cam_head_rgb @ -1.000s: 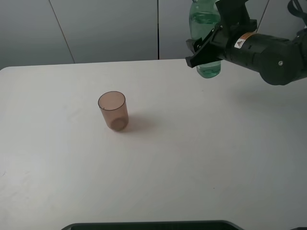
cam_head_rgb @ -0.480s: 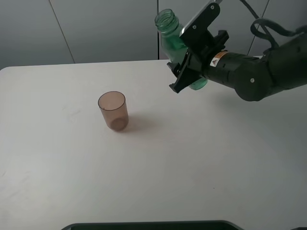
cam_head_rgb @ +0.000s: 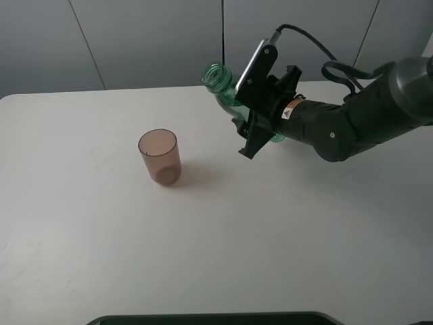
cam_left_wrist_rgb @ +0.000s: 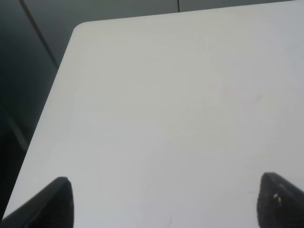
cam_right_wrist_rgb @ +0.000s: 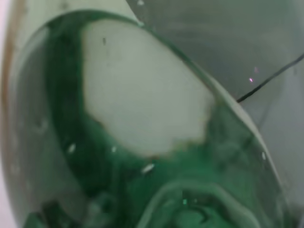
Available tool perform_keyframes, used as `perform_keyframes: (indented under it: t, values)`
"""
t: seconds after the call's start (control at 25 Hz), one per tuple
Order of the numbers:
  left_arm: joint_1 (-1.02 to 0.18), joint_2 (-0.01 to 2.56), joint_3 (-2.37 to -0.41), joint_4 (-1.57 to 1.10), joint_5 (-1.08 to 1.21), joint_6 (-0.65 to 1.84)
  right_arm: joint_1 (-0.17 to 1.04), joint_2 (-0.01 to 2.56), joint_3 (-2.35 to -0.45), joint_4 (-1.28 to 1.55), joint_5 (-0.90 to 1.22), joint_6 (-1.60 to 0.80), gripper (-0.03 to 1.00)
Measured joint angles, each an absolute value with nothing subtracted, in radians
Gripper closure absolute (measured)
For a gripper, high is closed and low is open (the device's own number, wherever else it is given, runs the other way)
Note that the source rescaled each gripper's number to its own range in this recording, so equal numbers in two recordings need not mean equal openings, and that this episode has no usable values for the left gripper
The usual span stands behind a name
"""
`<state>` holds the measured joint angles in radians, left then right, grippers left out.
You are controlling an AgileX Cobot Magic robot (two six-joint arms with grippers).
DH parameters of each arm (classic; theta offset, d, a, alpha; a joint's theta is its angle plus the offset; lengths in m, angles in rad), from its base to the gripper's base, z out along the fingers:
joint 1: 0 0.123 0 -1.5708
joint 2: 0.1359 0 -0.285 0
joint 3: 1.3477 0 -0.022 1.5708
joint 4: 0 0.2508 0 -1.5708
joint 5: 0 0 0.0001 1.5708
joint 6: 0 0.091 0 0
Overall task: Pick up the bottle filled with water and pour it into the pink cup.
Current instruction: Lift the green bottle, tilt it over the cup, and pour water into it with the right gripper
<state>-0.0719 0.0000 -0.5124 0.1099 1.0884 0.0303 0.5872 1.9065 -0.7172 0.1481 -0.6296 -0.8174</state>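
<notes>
bottle [cam_head_rgb: 220,80] mostly behind right gripper [cam_head_rgb: 241,119], water level unclear

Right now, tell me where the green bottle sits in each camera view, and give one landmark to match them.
Exterior high: the bottle is upper centre, tilted, open neck toward the upper left, right of the pink cup.
Left wrist: not in it.
Right wrist: the bottle fills the picture, a blurred green close-up.
Shared landmark: the white table, plain in the exterior and left wrist views.

High view looks down on the table [cam_head_rgb: 101,257]; wrist views sit close (left shares tabletop).
</notes>
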Motion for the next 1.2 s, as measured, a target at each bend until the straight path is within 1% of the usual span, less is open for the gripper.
perform_keyframes:
  t: [0.24, 0.68, 0.92, 1.2]
  values:
    - [-0.072, 0.001, -0.512, 0.110, 1.088, 0.030, 0.635, 1.928, -0.719, 0.221, -0.636, -0.990, 0.96]
    - [-0.072, 0.000, -0.512, 0.110, 1.088, 0.030, 0.688, 1.957, -0.724, 0.314, -0.638, -1.161, 0.96]
    - [-0.072, 0.000, -0.512, 0.110, 1.088, 0.030, 0.737, 1.963, -0.771, 0.403, -0.633, -1.242, 0.96]
    - [-0.072, 0.000, -0.512, 0.110, 1.088, 0.030, 0.760, 1.964, -0.800, 0.473, -0.615, -1.343, 0.96]
